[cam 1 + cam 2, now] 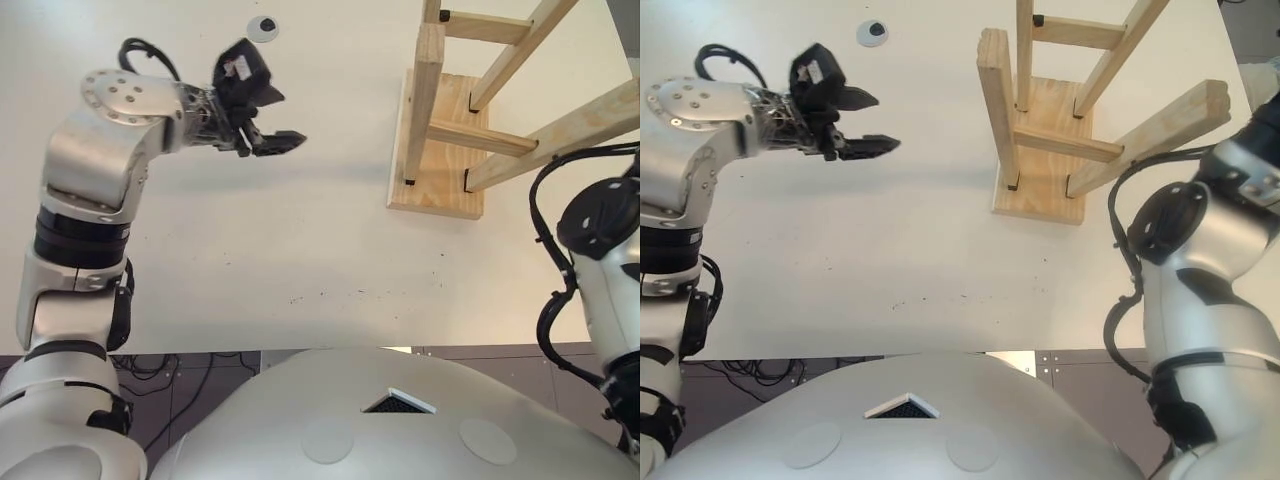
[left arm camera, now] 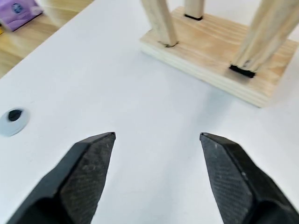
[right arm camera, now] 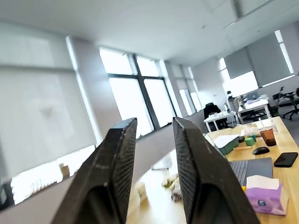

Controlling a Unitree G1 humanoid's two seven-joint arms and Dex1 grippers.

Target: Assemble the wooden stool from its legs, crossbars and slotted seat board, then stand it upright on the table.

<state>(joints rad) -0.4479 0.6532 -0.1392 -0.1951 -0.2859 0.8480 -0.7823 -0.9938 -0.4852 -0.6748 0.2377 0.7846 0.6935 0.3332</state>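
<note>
**Stool inverted, open tabletop beside it**

Upper left, the left gripper [image 1: 287, 118] hovers over the smooth white table [image 1: 300, 240], jaws wide apart. Upper right, the pale wooden stool [image 1: 450, 100] rests seat-down, square legs up. The right gripper [image 3: 154, 120] has its jaws narrowly apart.

1. Head views: bright, even light; white table [image 1: 300, 250] mildly washed out, faint soft shadow beside stool [image 1: 440, 190]
2. Left wrist view: left gripper [image 2: 157, 135] out of focus up close
3. Right wrist view: windows [image 3: 140, 93] overexposed, right gripper [image 3: 155, 120] backlit, dark
</note>
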